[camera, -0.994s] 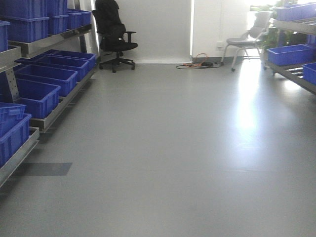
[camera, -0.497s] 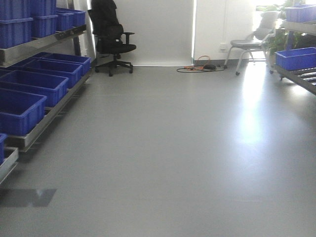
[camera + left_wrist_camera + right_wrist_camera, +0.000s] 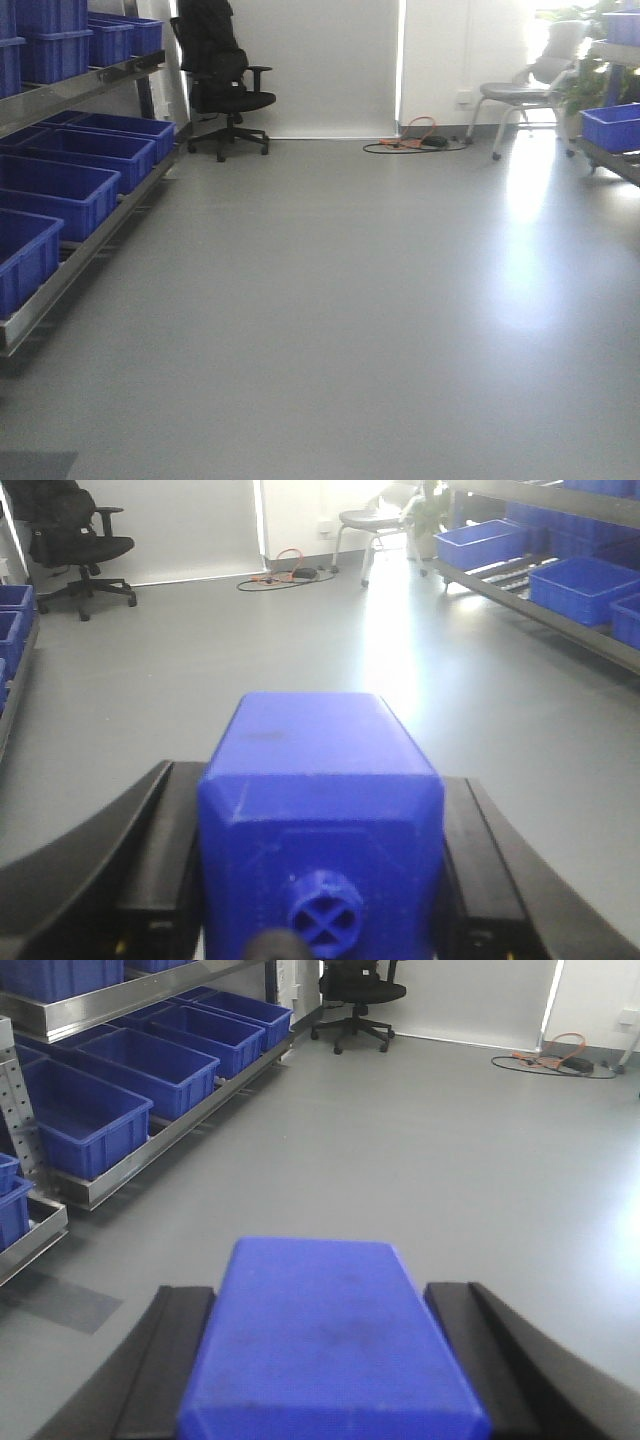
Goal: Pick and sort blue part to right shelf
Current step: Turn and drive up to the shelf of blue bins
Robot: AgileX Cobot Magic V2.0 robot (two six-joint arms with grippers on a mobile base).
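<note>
L gripper (image 3: 320,865) clamped on blue part (image 3: 318,770), black fingers (image 3: 165,870) either side. R gripper (image 3: 325,1360) likewise shut round second blue part (image 3: 325,1330). Grey floor (image 3: 350,300), window glare at right. L to R: left rack (image 3: 80,88) w/ open blue bins (image 3: 60,190), black office chair (image 3: 225,80), orange cable (image 3: 415,143), grey chair (image 3: 530,95), right shelf (image 3: 560,620) w/ shelf bins (image 3: 480,542), cut off at frame edge. Bin contents: open ones on left rack look empty.

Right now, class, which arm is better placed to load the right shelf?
Probably left: left end effector grips a blue part, right shelf in view; right end effector, also loaded, faces the left rack.
</note>
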